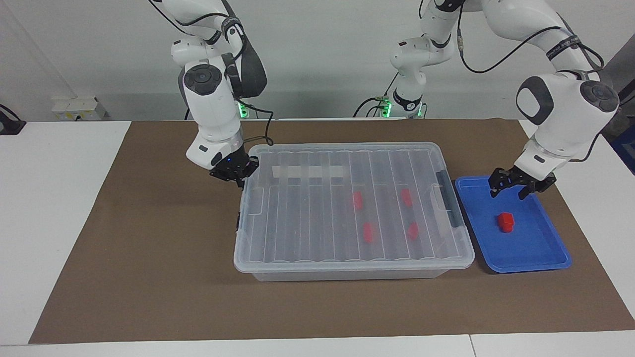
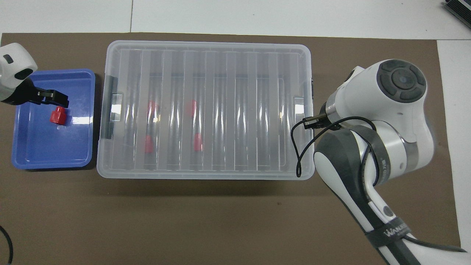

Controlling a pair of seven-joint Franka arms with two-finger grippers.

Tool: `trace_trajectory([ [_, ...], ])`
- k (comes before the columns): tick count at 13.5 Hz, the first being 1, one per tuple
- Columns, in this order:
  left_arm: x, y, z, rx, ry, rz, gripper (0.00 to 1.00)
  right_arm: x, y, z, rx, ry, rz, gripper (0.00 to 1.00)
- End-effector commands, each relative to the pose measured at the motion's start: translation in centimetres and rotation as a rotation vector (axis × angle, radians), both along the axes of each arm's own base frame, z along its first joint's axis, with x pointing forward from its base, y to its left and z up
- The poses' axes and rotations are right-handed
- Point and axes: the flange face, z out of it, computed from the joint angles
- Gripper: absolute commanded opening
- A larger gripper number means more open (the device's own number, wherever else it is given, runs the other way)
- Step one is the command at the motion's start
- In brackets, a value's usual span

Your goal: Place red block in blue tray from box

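Observation:
The box (image 1: 297,218) lies in the middle of the mat with its ribbed clear lid on; it also shows in the overhead view (image 2: 235,73). Several red blocks (image 1: 367,232) lie inside it toward the left arm's end, seen through the lid (image 2: 198,141). One red block (image 1: 506,221) lies in the blue tray (image 1: 540,248), beside the box at the left arm's end; block (image 2: 57,115) and tray (image 2: 36,147) also show from overhead. My left gripper (image 1: 508,193) hangs open and empty high over that block (image 2: 60,100). My right gripper (image 1: 237,171) is high at the box's other end, by the middle of that end.
A brown mat (image 1: 149,248) covers the table's middle, with white table (image 1: 44,223) around it. The right arm's wrist and a looping black cable (image 2: 300,147) hang over the box's end. A dark grey clip handle (image 1: 446,198) sits on the box's end beside the tray.

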Motion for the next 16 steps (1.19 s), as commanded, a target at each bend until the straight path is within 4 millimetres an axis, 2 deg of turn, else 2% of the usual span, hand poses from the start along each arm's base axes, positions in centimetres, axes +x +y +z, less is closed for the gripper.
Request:
trace_trajectory([
  [1,-0.7,-2.6,3.2,-0.009,-0.003,0.005,1.00,-0.5,-0.7,0.4,0.024,-0.006,0.010,0.00],
  [4,-2.3,-3.3,6.0,-0.005,-0.016,-0.004,1.00,-0.4,-2.1,1.5,0.023,-0.012,-0.009,0.00],
  [6,-3.1,-4.6,7.3,-0.007,-0.022,-0.019,1.00,-0.2,-5.3,2.7,0.025,-0.022,-0.092,0.00],
  [7,-3.5,-4.6,7.7,-0.006,-0.019,-0.017,1.00,-0.3,-6.6,3.2,0.022,-0.012,-0.148,0.00],
  [8,-3.9,-4.5,8.0,-0.006,-0.018,-0.017,1.00,-0.6,-8.1,4.0,0.020,-0.010,-0.202,0.52],
  [9,-4.4,-4.6,8.7,-0.003,-0.027,-0.014,1.00,-0.9,-9.1,4.8,0.020,-0.013,-0.239,0.99],
  [11,-6.3,-4.7,11.7,0.003,-0.027,-0.011,1.00,-1.6,-11.0,6.6,0.008,-0.025,-0.314,1.00],
  [16,-7.2,-3.8,11.3,0.007,-0.031,-0.002,1.00,-1.8,-14.2,13.1,0.002,-0.018,-0.417,1.00],
])
